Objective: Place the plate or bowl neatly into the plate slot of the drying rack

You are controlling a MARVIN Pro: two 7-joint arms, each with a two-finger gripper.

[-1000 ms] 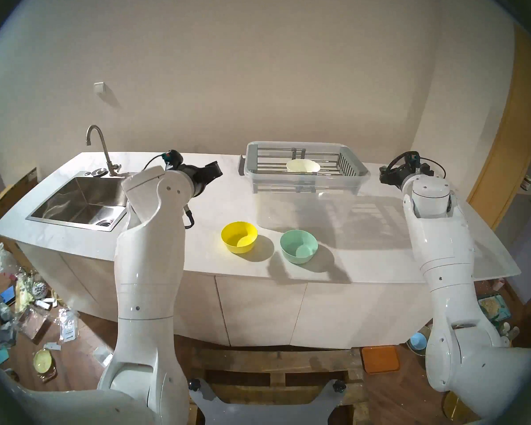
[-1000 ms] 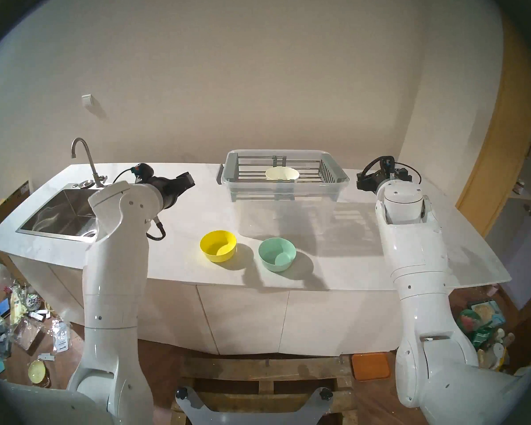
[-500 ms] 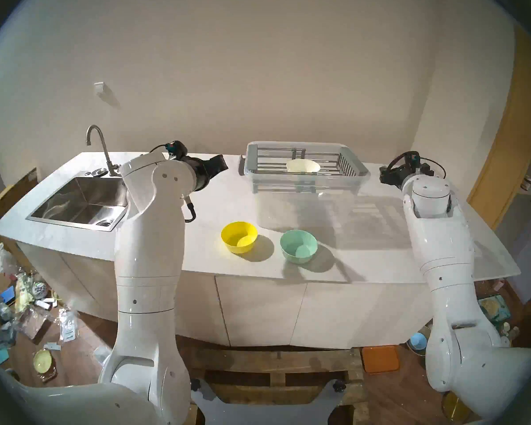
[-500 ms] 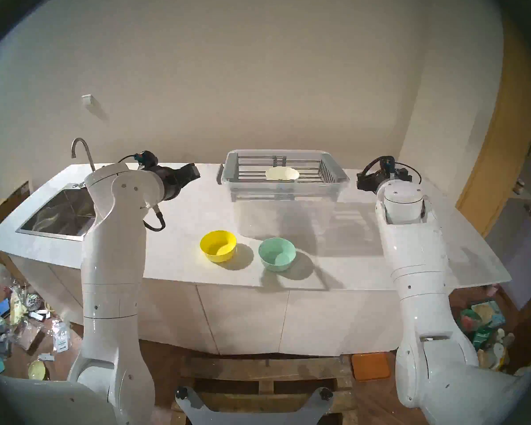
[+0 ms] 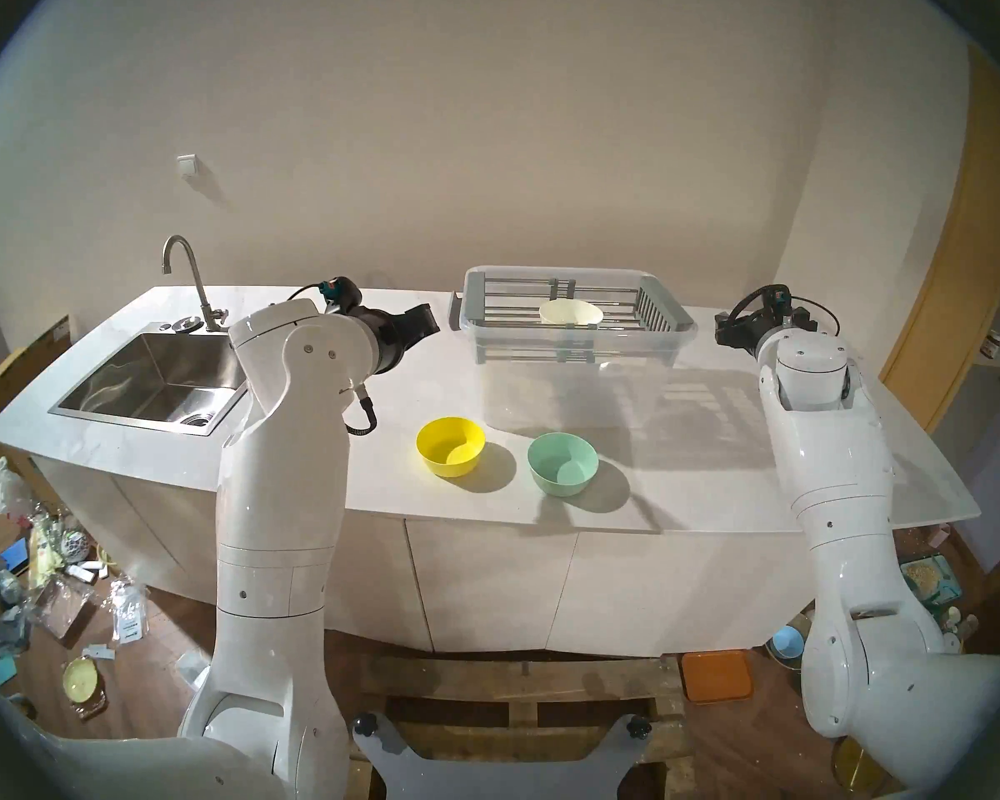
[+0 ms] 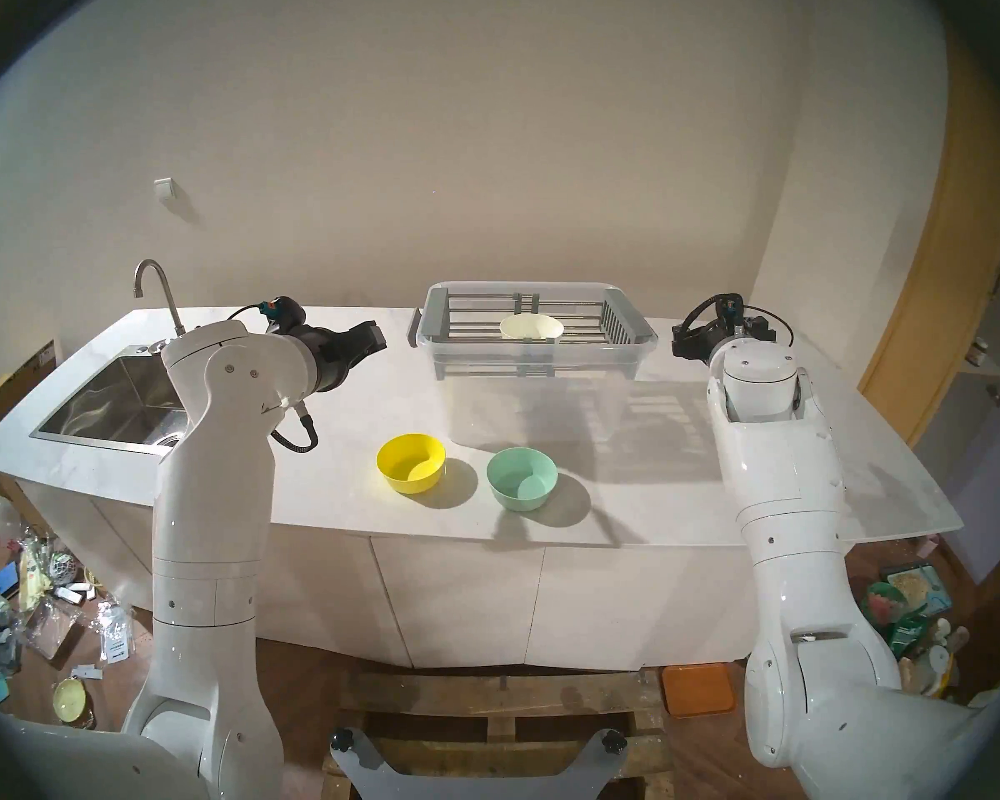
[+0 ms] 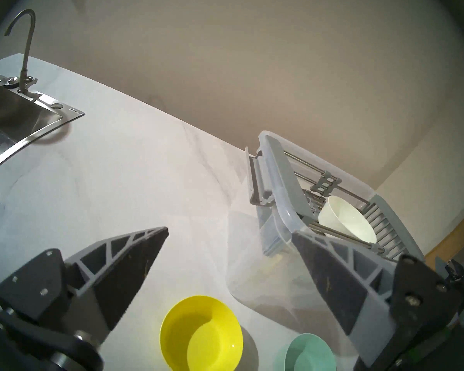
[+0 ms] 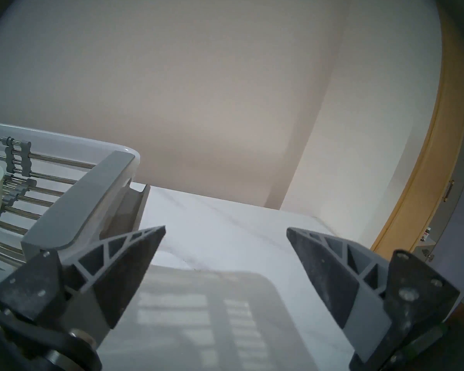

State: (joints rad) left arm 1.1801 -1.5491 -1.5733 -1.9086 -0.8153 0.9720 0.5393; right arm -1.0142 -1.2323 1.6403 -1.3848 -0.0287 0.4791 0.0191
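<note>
- The drying rack (image 5: 573,311) sits on a clear plastic tub (image 5: 578,377) toward the counter's (image 5: 290,435) back edge, right of the middle.
- A cream bowl (image 5: 570,313) lies tilted on the plate slot (image 5: 509,302), beside the slatted end basket (image 5: 653,308).
- A yellow bowl (image 5: 450,446) and a green bowl (image 5: 563,463) stand upright near the counter's front edge, just apart, before the tub.
- The sink (image 5: 151,377) and faucet (image 5: 189,279) fill the counter's left end.
- The left gripper (image 7: 229,235) hangs spread and empty above the counter between sink and rack; the yellow bowl lies below it, nearer the front edge.
- The right gripper (image 8: 225,231) is spread, empty, beside the rack's right end.
</note>
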